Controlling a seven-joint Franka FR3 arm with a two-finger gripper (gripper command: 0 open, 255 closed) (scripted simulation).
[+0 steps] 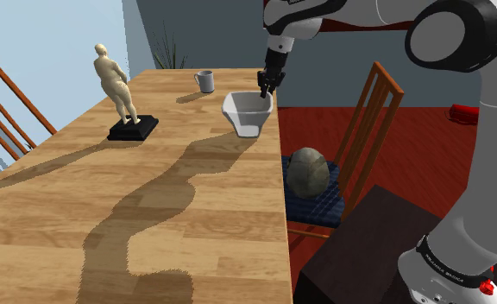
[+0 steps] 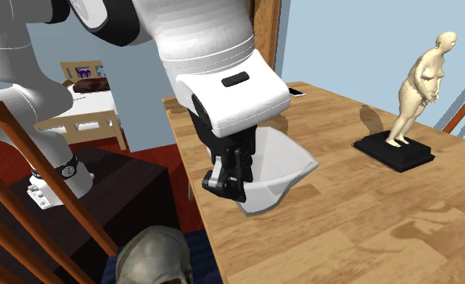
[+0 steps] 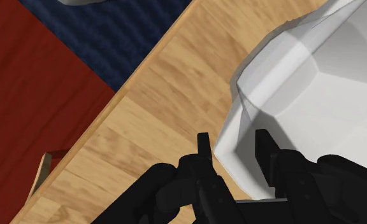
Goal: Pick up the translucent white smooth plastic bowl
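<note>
The white bowl (image 1: 247, 117) (image 2: 275, 173) (image 3: 303, 95), angular and faceted, is at the wooden table's (image 1: 152, 224) edge nearest the arm. My black gripper (image 1: 267, 89) (image 2: 227, 190) (image 3: 234, 149) comes down on its rim on the arm's side. In the wrist view one finger is outside the bowl's wall and the other inside it, but the fingers are still open astride the wall. The bowl looks a little tilted in the second exterior view. I cannot tell whether its base still touches the table.
A beige figurine (image 1: 117, 86) (image 2: 421, 89) on a black base stands further across the table. A grey mug (image 1: 205, 81) sits at the far end. Beside the table edge stands a wooden chair (image 1: 368, 121) with a blue cushion holding a grey rounded object (image 1: 307, 170) (image 2: 154, 254).
</note>
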